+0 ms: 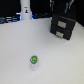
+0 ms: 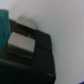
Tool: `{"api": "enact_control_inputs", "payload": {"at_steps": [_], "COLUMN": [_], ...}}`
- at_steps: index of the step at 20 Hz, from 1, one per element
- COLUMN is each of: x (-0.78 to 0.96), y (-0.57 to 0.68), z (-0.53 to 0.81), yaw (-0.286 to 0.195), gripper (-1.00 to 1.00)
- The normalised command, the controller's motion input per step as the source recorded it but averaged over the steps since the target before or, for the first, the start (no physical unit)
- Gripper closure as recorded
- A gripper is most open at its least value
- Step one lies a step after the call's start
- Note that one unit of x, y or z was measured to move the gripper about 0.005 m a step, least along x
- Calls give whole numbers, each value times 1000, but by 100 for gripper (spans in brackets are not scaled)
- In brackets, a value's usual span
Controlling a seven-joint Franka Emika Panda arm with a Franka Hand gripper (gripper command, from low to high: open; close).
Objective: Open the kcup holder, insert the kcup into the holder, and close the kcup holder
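The kcup holder (image 1: 63, 28) is a black box with two stacked drawer fronts at the back of the exterior view's right; both drawers look shut. The kcup (image 1: 34, 60), a small white pod with a green-and-blue lid, stands alone on the white table toward the front, far from the holder. My gripper (image 1: 63, 10) is a dark blurred shape just above and behind the holder; its fingers are faintly distinguishable. The wrist view shows the holder (image 2: 30, 60) close up, with two pale rectangular faces (image 2: 22, 44) on it. The kcup is out of the wrist view.
A tall white bottle-shaped post (image 1: 25, 11) stands at the back on the exterior view's left. The white table (image 1: 55, 60) spreads between the kcup and the holder. A teal shape (image 2: 4, 22) sits at the wrist view's edge.
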Motion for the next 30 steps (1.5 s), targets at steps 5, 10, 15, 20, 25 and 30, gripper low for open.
{"api": "enact_control_inputs", "payload": {"at_steps": [5, 10, 15, 20, 25, 30], "x": [-134, -139, -76, -40, -172, -387], "y": [633, 561, 404, 237, 137, 47], "z": [-232, -273, -363, -403, -398, -353], "yaw": [-149, -134, -112, -86, -54, -33], "gripper": [-100, -100, -100, -100, -100, -100]}}
